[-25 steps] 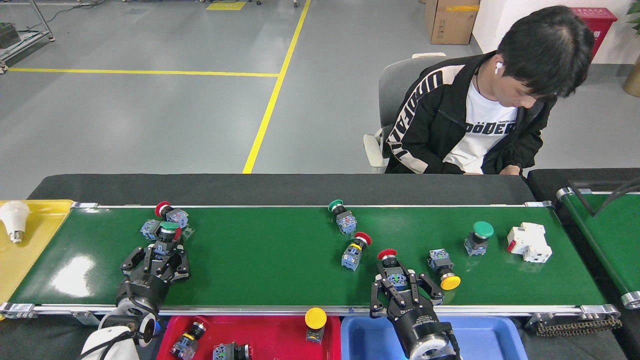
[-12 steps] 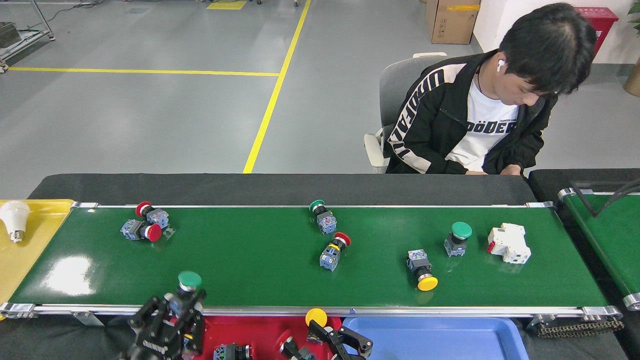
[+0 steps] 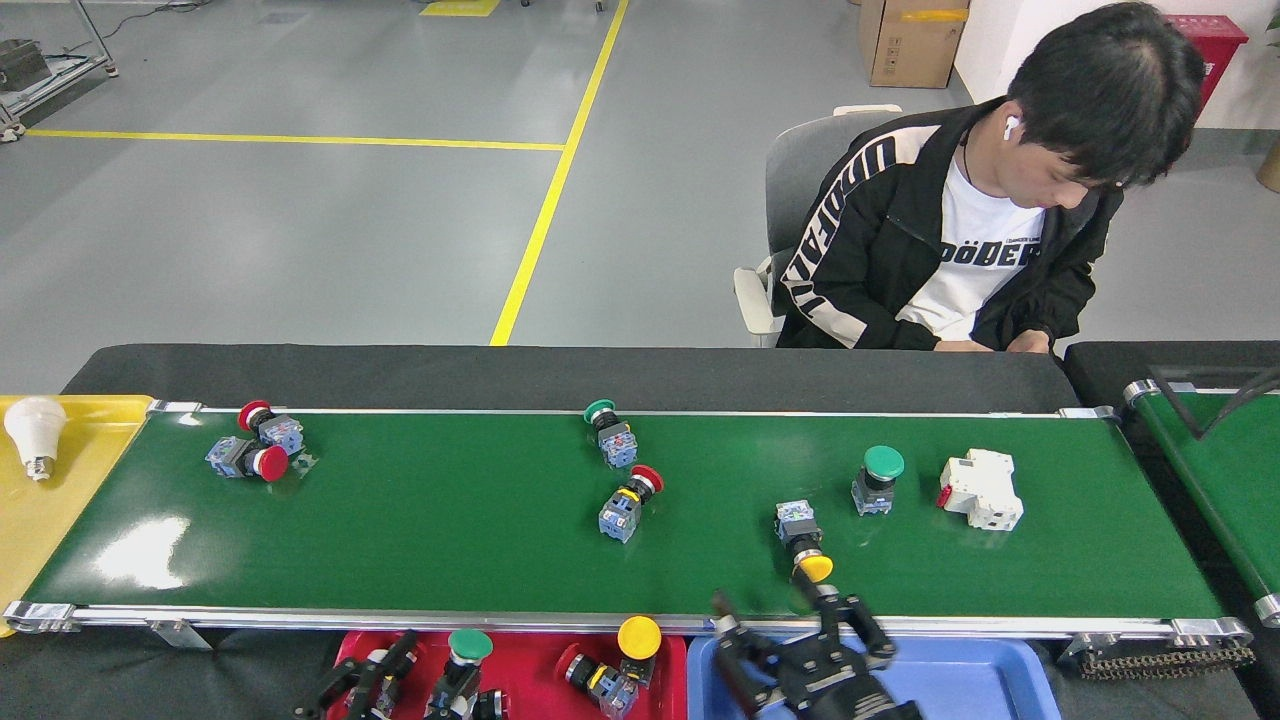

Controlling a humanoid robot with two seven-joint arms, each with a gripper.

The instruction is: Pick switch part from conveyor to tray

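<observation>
- Head view shows the right gripper [image 3: 795, 628] at the near rail, its black linkage fingers spread apart and empty, reaching over the blue tray [image 3: 960, 675] toward the yellow-capped switch [image 3: 803, 545].
- Low at the bottom edge, the left gripper [image 3: 375, 672] sits over the tray [image 3: 520, 660]; only its dark fingers show, so I cannot tell whether they are parted or closed.
- That tray is bright red plastic, shallow, with a raised rim; at least three switch parts lie in it, capped green [image 3: 468, 645], yellow [image 3: 639, 637] and red [image 3: 572, 665].
- Beyond it, the conveyor [image 3: 450, 530] is a glossy dark-green belt with silver side rails.
- Six push-button switches rest on the belt, each a round cap on a small blue-grey block: one yellow, two green [image 3: 608, 432] [image 3: 878, 478], three red [image 3: 628, 500] [image 3: 268, 425] [image 3: 245, 460].
- A boxy white breaker [image 3: 982, 488] lies just beside the right-hand green switch.
- A matte white bulb [image 3: 33, 432] rests in the yellow tray [image 3: 60, 510] at the left end.
- A person [image 3: 960, 230] in a black jacket sits behind the belt.
</observation>
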